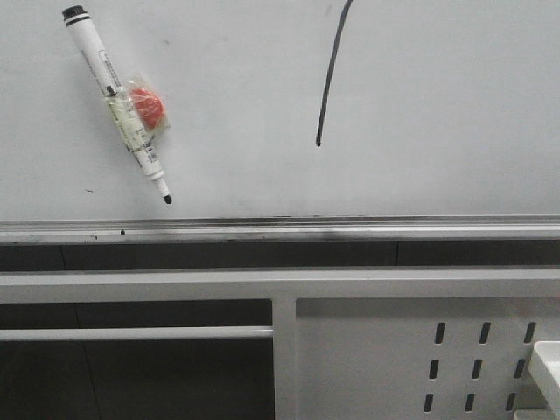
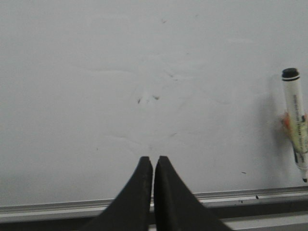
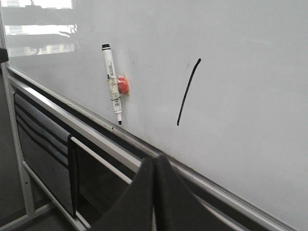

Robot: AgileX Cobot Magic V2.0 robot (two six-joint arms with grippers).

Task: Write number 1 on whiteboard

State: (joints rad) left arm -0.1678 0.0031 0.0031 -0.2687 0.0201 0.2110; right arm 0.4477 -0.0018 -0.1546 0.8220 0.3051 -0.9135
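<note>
Left gripper [image 2: 153, 168]: seen in left wrist view only, black fingers [image 2: 139, 192] pressed together at tips, nothing held between them. Right gripper [image 3: 155, 166]: seen in right wrist view only, fingers [image 3: 171, 197] likewise closed tip to tip, nothing gripped. Neither arm seen in front view. Arm pose beyond fingers not shown.

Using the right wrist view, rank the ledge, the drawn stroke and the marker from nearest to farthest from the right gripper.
From the right gripper:
1. Ledge: the silver strip along the whiteboard's lower edge, right behind the shut fingertips.
2. Stroke: black line on the board above the gripper.
3. Marker: stuck to the board with a red magnet, out toward the board's far end.
</note>
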